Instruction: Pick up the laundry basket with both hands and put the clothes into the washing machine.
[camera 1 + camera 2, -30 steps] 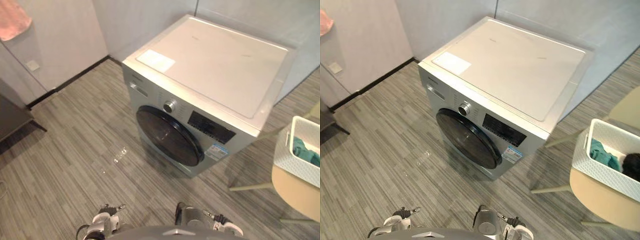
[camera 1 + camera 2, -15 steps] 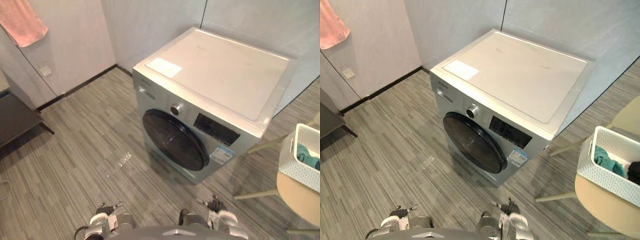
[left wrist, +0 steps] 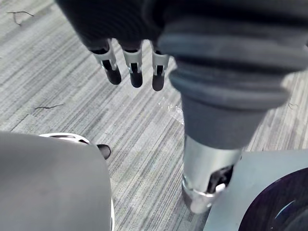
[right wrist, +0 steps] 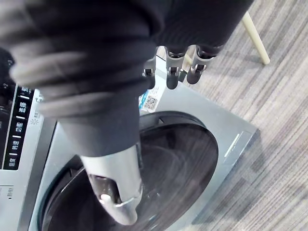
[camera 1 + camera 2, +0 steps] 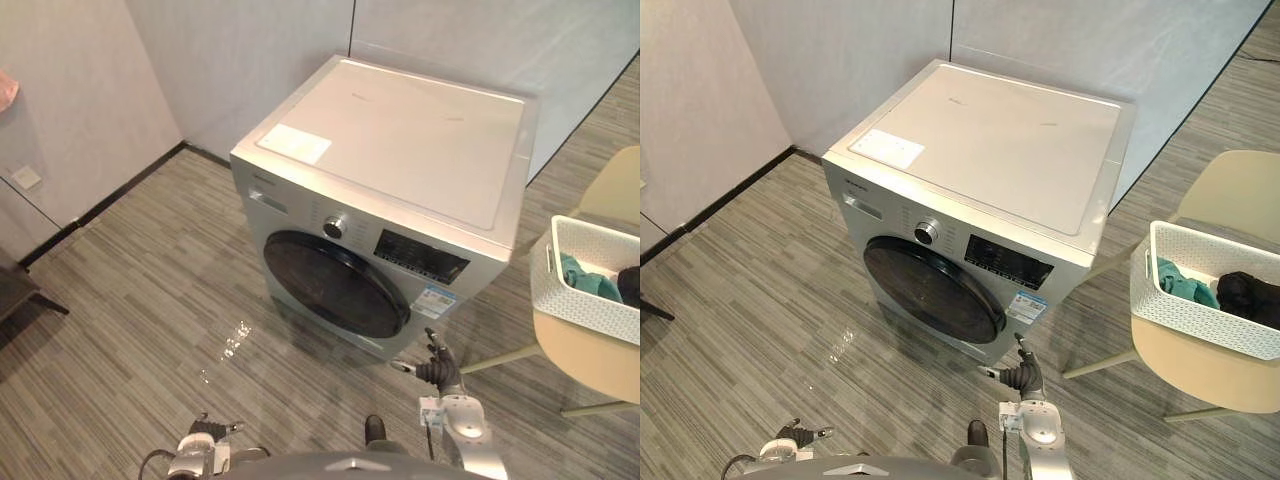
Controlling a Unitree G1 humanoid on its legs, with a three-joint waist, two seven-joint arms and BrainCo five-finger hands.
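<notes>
The washer [image 5: 400,140] stands on the floor [image 5: 130,300] in a corner of the room, with its round dark door [image 5: 335,285] closed and facing the robot. The basket [image 5: 1200,318], a white perforated tub, sits on the seat of a beige chair [image 5: 1200,378] to the right of the washer, just beside the washer's right front corner. The clothes [image 5: 1180,282] lie inside the basket: a teal item at its left end and a dark item [image 5: 1245,295] to the right of it. The right hand [image 5: 437,370] is raised in front of the washer's lower right front edge, below and to the right of the door. It touches neither the washer nor the basket. In the right wrist view its fingers [image 4: 173,73] extend straight and the thumb [image 4: 115,192] stands apart from them, so the hand is open and holds nothing; the door shows past them. The basket lies to the right of this hand and farther from the robot, well apart from it. The left hand [image 5: 205,432] hangs low at the near edge of the eye views, above the floor and well apart from the washer and the basket. In the left wrist view its fingers [image 3: 132,70] are relaxed and empty, with bare floor past them.
</notes>
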